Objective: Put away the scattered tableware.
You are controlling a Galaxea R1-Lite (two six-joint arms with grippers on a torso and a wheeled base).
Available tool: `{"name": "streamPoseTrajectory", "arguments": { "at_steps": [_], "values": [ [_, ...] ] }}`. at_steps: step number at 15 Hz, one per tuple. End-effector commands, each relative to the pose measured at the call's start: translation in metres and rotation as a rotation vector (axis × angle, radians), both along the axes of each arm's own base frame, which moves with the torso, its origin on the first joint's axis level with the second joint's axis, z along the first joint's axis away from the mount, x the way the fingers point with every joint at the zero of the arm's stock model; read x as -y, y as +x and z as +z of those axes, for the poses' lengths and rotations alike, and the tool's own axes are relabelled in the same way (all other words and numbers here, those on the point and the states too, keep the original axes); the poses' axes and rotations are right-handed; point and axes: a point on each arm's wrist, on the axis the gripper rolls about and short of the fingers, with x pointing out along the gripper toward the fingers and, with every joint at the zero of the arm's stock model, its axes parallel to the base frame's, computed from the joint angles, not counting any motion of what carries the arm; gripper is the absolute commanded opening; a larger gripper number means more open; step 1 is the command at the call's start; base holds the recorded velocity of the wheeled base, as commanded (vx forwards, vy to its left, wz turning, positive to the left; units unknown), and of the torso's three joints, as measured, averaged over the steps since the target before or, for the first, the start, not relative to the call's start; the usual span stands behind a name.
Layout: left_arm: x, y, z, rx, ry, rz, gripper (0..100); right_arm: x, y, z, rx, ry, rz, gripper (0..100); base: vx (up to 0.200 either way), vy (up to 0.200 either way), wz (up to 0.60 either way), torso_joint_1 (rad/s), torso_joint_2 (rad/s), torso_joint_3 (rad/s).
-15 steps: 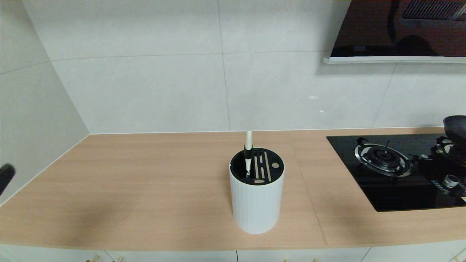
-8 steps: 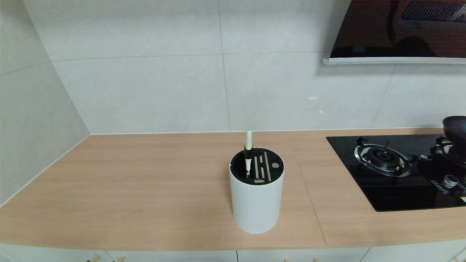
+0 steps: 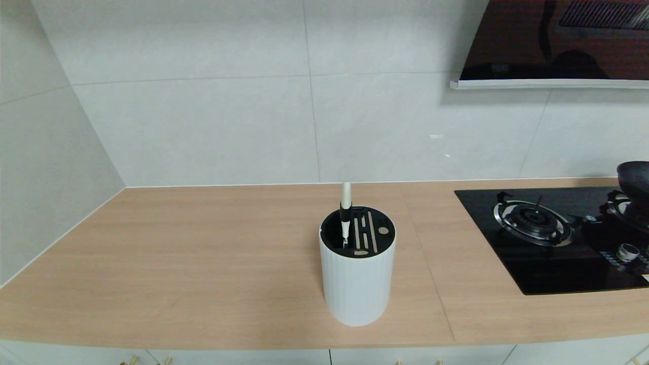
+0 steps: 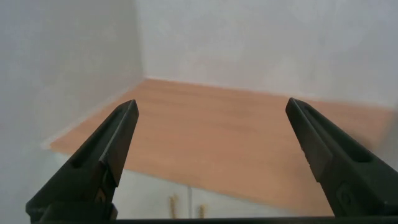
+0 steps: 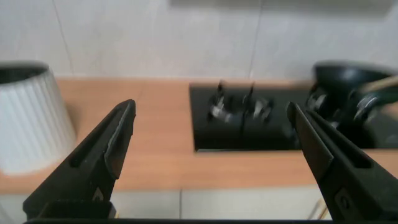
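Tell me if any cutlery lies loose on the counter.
No, the only utensil in sight stands upright in the white holder on the counter.

Lower end of utensil (image 3: 346, 210) hidden inside holder (image 3: 358, 284); type indeterminate. Pot (image 3: 635, 177), hob (image 3: 537, 263) and hood (image 3: 547, 40) cut off at head view's right edge, hood also at top. Right wrist view: pot blurred, holder cut by the frame.

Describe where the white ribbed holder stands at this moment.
In the head view the white ribbed holder stands upright near the front edge of the wooden counter, left of the black hob.
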Motion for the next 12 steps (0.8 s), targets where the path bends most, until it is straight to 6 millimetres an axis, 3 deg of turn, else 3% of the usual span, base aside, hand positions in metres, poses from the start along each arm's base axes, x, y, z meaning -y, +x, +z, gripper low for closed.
{"name": "streamPoseTrajectory", "arguments": {
  "at_steps": [1,3,8,12],
  "values": [
    [0.001,0.009,-0.025,-0.086,0.002,-0.062,100,0.000,0.003,-0.016,-0.113,0.007,0.019,100,0.000,0.000,0.00,0.000,0.00,0.000],
    [0.002,0.013,-0.037,-0.124,-0.002,-0.094,100,0.000,0.003,-0.020,-0.143,0.010,0.019,100,0.000,0.000,0.00,0.000,0.00,0.000],
    [0.005,0.013,-0.035,-0.119,0.001,-0.228,100,-0.001,0.003,-0.019,-0.140,0.012,0.042,100,0.000,0.000,0.00,0.000,0.00,0.000],
    [0.004,0.013,-0.037,-0.132,0.079,-0.174,100,-0.001,0.003,-0.019,-0.140,0.018,0.046,100,0.000,0.000,0.00,0.000,0.00,0.000]
  ]
}}
